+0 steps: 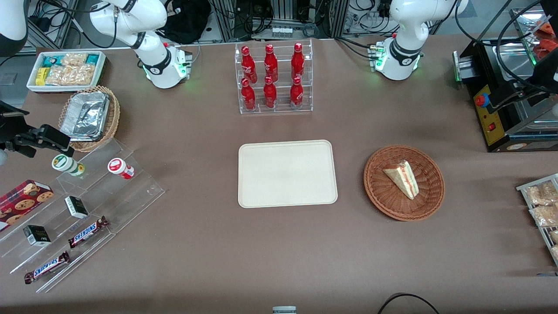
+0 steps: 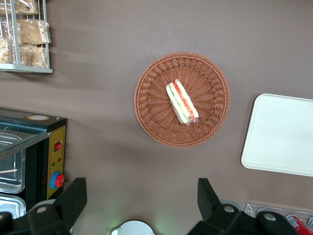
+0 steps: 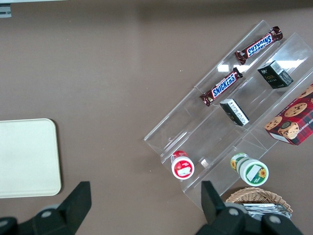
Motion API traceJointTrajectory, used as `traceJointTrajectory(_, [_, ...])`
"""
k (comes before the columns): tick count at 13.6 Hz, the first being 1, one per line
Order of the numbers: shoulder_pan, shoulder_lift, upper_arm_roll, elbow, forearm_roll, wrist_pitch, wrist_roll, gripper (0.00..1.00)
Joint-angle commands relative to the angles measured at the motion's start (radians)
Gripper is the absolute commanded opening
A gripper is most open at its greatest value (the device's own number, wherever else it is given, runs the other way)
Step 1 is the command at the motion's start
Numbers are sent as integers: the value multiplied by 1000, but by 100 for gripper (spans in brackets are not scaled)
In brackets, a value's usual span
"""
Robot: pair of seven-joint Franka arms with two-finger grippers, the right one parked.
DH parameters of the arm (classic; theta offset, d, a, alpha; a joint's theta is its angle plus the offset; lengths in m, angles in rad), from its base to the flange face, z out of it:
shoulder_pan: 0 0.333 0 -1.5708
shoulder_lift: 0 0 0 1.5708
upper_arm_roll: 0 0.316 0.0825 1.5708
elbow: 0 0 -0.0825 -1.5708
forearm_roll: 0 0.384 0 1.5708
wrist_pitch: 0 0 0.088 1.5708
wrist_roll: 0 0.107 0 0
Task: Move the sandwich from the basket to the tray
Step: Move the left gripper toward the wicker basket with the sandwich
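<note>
The sandwich, a pale wedge with red and green filling, lies in the round reddish-brown basket. Beside the basket, toward the parked arm's end, sits the flat cream tray with nothing on it. My gripper hangs high over the bare table, farther from the front camera than the basket and near its own arm's base. It is open, holds nothing, and is well apart from the sandwich.
A clear rack of red bottles stands farther back than the tray. A black machine and a wire rack of snack packets flank the basket at the working arm's end. Stepped acrylic shelves lie toward the parked arm's end.
</note>
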Motion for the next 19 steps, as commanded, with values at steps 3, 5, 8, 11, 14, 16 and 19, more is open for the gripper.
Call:
traceJointTrajectory(3, [3, -3, -4, -9, 21, 2, 14, 100])
traceJointTrajectory(5, [1, 0, -7, -38, 19, 1, 1, 100])
traceJointTrajectory(8, [-5, 14, -10, -121, 19, 69, -9, 100])
traceJointTrajectory(11, [-23, -12, -38, -311, 21, 244, -105, 100])
traceJointTrajectory(14, [-25, -14, -49, -440, 18, 391, -293, 100])
traceJointTrajectory(16, [-28, -11, -50, -498, 9, 476, -426, 100])
traceJointTrajectory(19, [-28, 27, -52, -589, 1, 649, -555, 100])
